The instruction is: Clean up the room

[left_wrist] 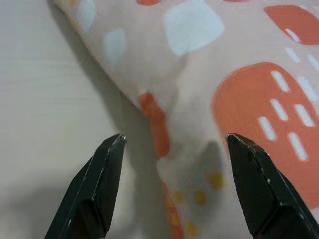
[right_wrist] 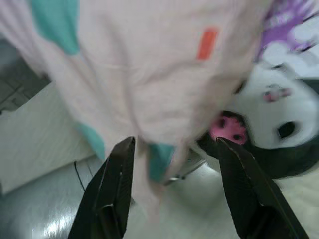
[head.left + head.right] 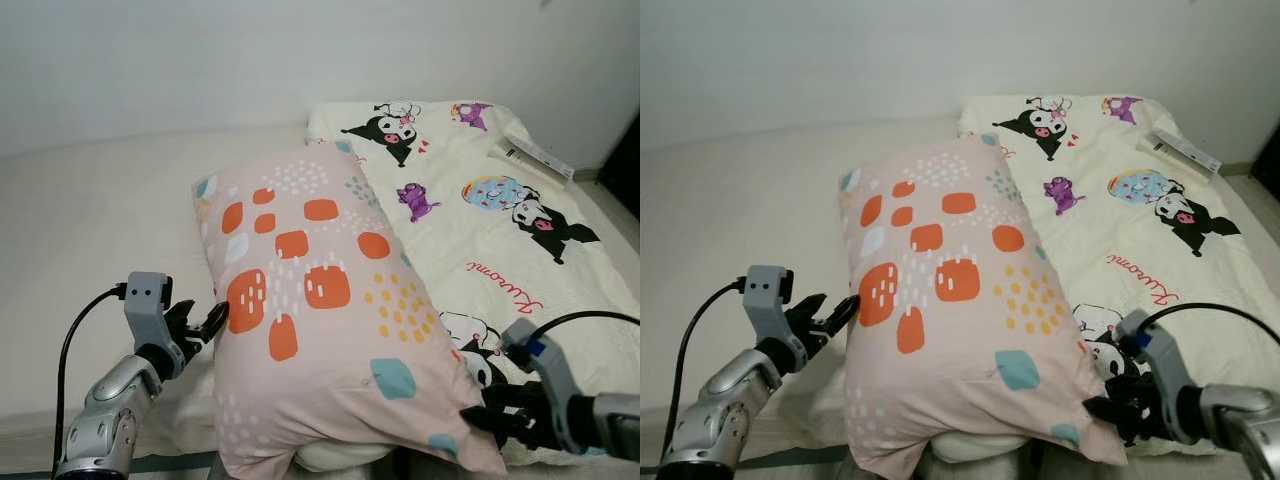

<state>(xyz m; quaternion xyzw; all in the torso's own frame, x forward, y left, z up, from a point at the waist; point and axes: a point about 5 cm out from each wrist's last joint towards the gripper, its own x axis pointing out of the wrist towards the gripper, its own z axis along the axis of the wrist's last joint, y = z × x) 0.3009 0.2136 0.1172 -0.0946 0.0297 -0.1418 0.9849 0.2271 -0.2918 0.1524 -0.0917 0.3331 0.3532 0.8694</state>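
Lying slantwise on the bed (image 3: 90, 220), the large pale pink fabric pillow with orange, teal and white patches (image 3: 320, 310) overlaps the edge of the cream cartoon-printed quilt (image 3: 500, 230), its near end overhanging the bed's edge. A grasp on the pillow from both sides is judged to be the step in hand: the left claw (image 3: 205, 325) is spread at the pillow's left side, and the right claw (image 3: 490, 410) is spread at its near right corner. Next, both claws would need to be pressed onto fabric before any lift. Each claw's spread is made plain in the wrist views; the pillow's whole placement, and a white box (image 3: 535, 155) on the quilt, are given by the head views.
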